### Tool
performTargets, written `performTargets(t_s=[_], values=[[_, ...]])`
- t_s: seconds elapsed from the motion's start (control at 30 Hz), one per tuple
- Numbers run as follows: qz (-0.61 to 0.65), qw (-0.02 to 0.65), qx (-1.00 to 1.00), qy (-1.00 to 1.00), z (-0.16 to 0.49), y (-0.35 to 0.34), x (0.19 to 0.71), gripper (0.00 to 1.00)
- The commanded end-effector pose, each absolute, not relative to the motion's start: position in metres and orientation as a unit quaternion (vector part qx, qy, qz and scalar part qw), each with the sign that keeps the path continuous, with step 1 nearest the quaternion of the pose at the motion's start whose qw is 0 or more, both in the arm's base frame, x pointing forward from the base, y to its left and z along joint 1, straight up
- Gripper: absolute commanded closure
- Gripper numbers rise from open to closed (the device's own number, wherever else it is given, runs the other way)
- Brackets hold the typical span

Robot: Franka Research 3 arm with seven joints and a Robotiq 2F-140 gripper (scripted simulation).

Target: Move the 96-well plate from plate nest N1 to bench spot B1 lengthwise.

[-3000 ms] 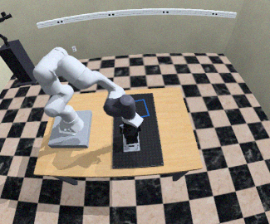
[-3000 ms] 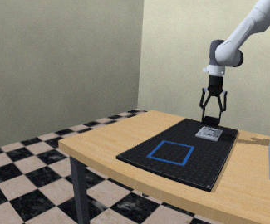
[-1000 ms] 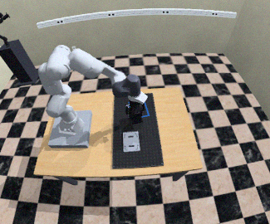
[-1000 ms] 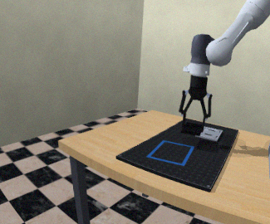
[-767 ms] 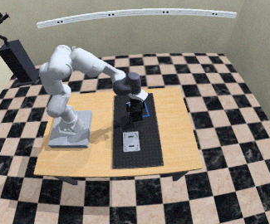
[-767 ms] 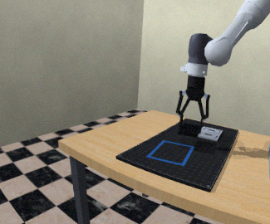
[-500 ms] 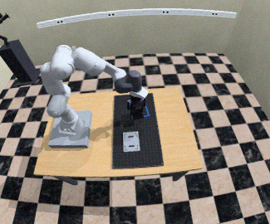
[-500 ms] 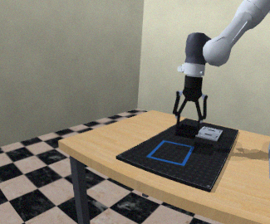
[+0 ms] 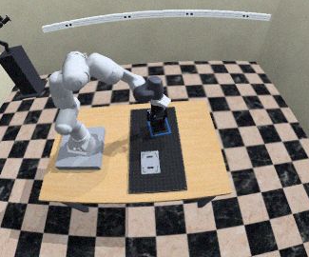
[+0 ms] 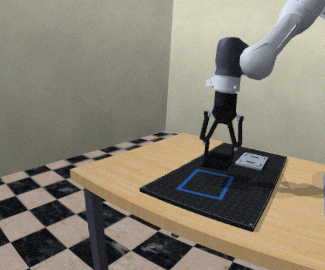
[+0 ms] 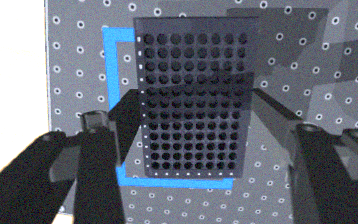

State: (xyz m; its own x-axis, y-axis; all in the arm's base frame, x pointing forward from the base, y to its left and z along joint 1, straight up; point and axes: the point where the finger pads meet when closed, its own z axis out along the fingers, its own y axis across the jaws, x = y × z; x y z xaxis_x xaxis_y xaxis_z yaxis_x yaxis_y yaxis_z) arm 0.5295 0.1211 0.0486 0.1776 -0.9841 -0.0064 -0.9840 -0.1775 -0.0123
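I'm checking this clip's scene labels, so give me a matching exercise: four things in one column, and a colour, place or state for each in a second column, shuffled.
Things:
1. well plate
2. taped outline
3. plate nest
4. gripper

Descriptions:
A. blue rectangle on the dark mat
B. light grey, nothing resting on it
C. black, held between the fingers
D. shut on what it carries, above the mat

Pairs: 1-C, 2-A, 3-B, 4-D

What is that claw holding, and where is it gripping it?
The claw holds the dark 96-well plate, its fingers clamped on the plate's two long side edges, above the blue taped outline.
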Motion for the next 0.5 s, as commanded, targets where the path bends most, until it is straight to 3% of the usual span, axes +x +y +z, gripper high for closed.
performTargets(t_s=[0.0,0.47], values=[[-0.001,0.003,-0.754,0.657,0.047,0.132,0.531,0.40],[-0.001,0.003,-0.754,0.657,0.046,0.165,0.540,0.40]])
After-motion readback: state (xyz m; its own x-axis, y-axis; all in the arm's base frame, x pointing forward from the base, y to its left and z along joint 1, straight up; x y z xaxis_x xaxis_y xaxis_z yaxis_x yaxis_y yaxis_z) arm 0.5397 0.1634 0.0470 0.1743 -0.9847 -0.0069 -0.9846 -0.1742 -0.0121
